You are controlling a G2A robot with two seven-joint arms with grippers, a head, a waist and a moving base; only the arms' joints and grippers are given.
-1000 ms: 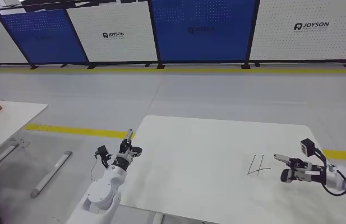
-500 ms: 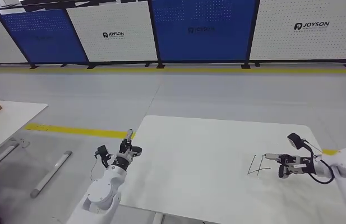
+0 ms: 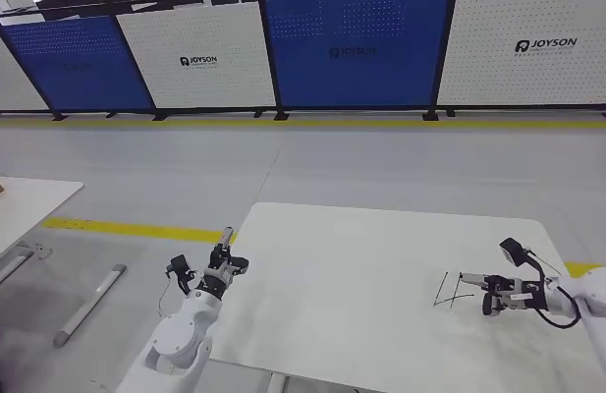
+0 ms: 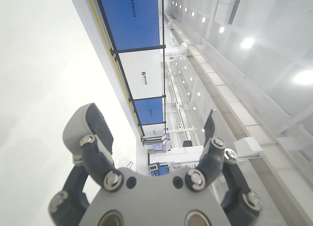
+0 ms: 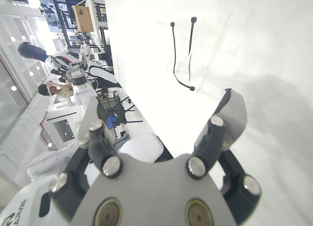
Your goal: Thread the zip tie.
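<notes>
Three thin black zip ties lie crossed on the white table, near its right end. From above, the zip ties form a small bundle of dark lines. My right gripper hovers just to their right, open, with nothing between its fingers. In the right wrist view the right gripper points at the ties, the closest black head a short way beyond its fingertips. My left gripper sits at the table's left edge, far from the ties. The left gripper is open and empty.
The table's right edge runs close behind my right arm. Beside the table's left edge is grey floor with a yellow line. Blue and white pegboard panels stand far behind. Another white table is at the far left.
My right arm has moved left across the table, bringing its open gripper close to the zip ties. The left arm and the ties have stayed put.
</notes>
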